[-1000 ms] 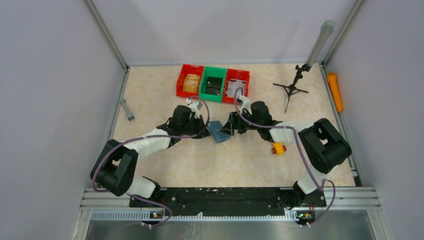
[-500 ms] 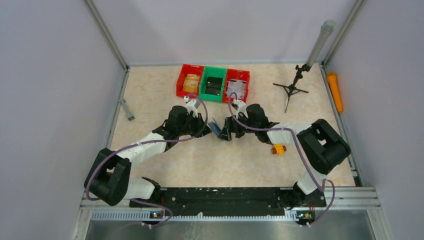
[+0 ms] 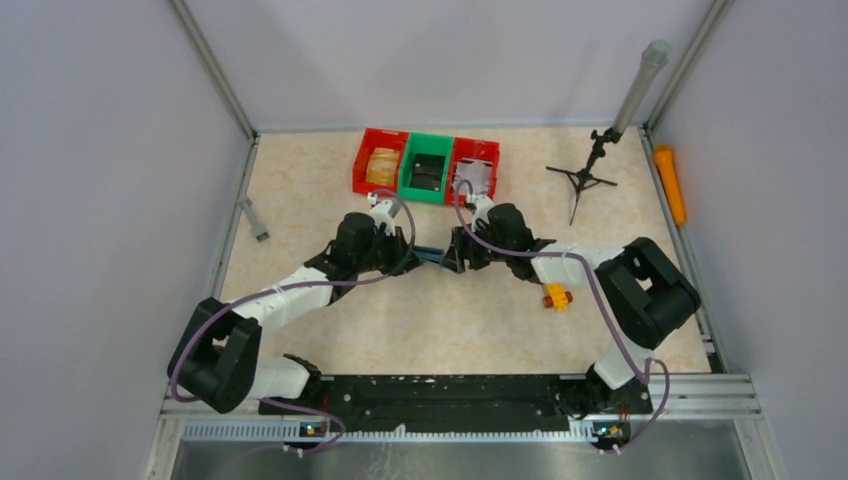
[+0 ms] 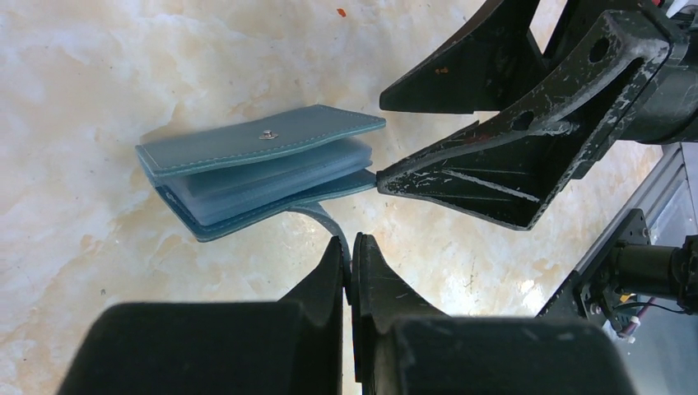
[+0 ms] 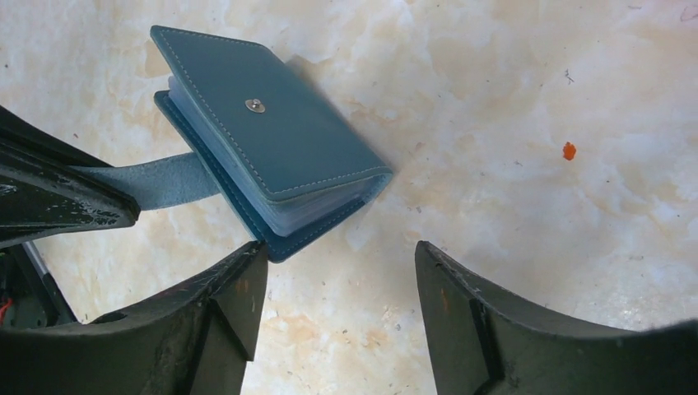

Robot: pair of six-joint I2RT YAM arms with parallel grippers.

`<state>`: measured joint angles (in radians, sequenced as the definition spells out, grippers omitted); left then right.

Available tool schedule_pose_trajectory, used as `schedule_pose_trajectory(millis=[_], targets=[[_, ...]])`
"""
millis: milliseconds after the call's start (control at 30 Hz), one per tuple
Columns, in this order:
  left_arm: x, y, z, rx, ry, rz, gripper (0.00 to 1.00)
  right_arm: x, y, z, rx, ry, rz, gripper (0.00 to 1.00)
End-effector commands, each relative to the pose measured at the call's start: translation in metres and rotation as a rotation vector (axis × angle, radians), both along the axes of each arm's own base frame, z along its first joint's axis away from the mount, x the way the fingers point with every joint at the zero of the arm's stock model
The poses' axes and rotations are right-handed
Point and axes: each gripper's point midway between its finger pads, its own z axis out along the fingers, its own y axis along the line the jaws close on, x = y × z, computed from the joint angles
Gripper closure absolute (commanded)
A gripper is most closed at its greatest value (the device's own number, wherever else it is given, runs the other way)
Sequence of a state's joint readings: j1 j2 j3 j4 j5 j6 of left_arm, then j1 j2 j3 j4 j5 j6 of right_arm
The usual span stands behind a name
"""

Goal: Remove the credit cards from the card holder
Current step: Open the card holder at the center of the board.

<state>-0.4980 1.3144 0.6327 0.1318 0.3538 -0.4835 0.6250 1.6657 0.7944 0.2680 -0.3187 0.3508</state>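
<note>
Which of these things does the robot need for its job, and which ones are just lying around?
For the job: card holder; left gripper, pinching its strap; right gripper, open beside it. No cards in sight.

Just lying about: two red bins, green bin, yellow block, orange stick, small tripod.

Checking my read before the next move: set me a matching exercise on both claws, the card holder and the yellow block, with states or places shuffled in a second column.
Things:
1. left claw
2. right claw
3. card holder
4. yellow block

States or places:
A. folded nearly shut, snap stud up
B. jaws apart, beside the holder's open edge
C. on the table, away from the holder
D. shut on the holder's strap

Pairs: 1-D, 2-B, 3-A, 4-C
</note>
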Motion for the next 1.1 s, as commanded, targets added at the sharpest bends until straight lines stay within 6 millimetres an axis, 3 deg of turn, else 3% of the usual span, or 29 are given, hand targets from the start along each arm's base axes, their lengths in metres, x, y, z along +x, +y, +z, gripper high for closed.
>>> schedule_pose_trajectory(millis=[0, 167, 300, 567, 700, 1000, 1067], targets=[[0.007, -0.003, 0.021, -0.031, -0.084, -0.009, 1.00, 0.007, -0.002, 0.015, 0.025, -0.051, -0.021, 0.28], [0.001, -0.010, 0.025, -0.067, -0.092, -0.063, 1.00, 0.005, -0.006, 0.029, 0.056, -0.109, -0.025, 0.12], [-0.003, -0.013, 0.025, -0.081, -0.093, -0.092, 1.00, 0.006, -0.009, 0.035, 0.059, -0.140, -0.035, 0.08], [-0.007, -0.025, 0.017, -0.090, -0.042, -0.159, 1.00, 0.003, -0.007, 0.037, 0.073, -0.147, -0.019, 0.10], [-0.007, -0.025, 0.016, -0.084, -0.043, -0.159, 1.00, 0.002, -0.004, 0.028, 0.055, -0.121, 0.009, 0.16], [-0.004, -0.020, 0.017, -0.061, -0.059, -0.133, 1.00, -0.003, 0.008, 0.012, 0.017, -0.069, 0.076, 0.16], [-0.003, -0.017, 0.015, -0.043, -0.056, -0.117, 1.00, 0.002, 0.002, 0.008, -0.015, -0.065, 0.036, 0.25]])
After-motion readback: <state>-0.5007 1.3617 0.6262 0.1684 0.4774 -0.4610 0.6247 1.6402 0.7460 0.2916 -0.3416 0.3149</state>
